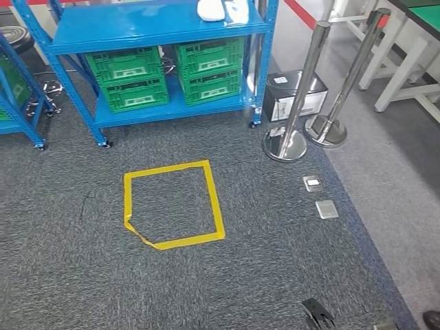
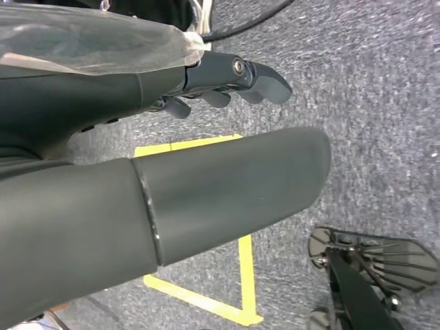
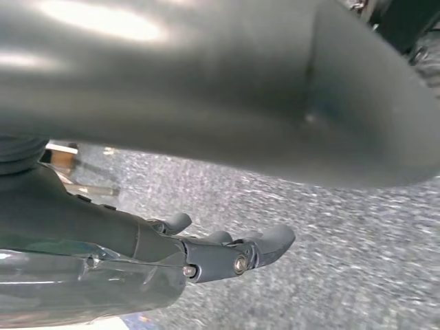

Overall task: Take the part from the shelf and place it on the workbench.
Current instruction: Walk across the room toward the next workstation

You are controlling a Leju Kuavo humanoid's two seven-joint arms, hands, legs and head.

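A blue shelf (image 1: 155,31) stands ahead with white parts (image 1: 211,9) on top. The left hand (image 2: 228,79) and right hand (image 3: 228,251) hang empty, fingers straight. Advice: approach squarely across the yellow floor square (image 1: 174,204).

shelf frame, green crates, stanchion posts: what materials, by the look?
Shelf frame: likely painted or powder-coated steel; even blue coat, thin flat decks, slim angled posts on casters.
Green crates: look like moulded plastic; uniform matte green, slotted lattice walls.
Stanchion posts: polished metal, probably chrome or stainless; mirror-like reflections on the tubes and round bases.
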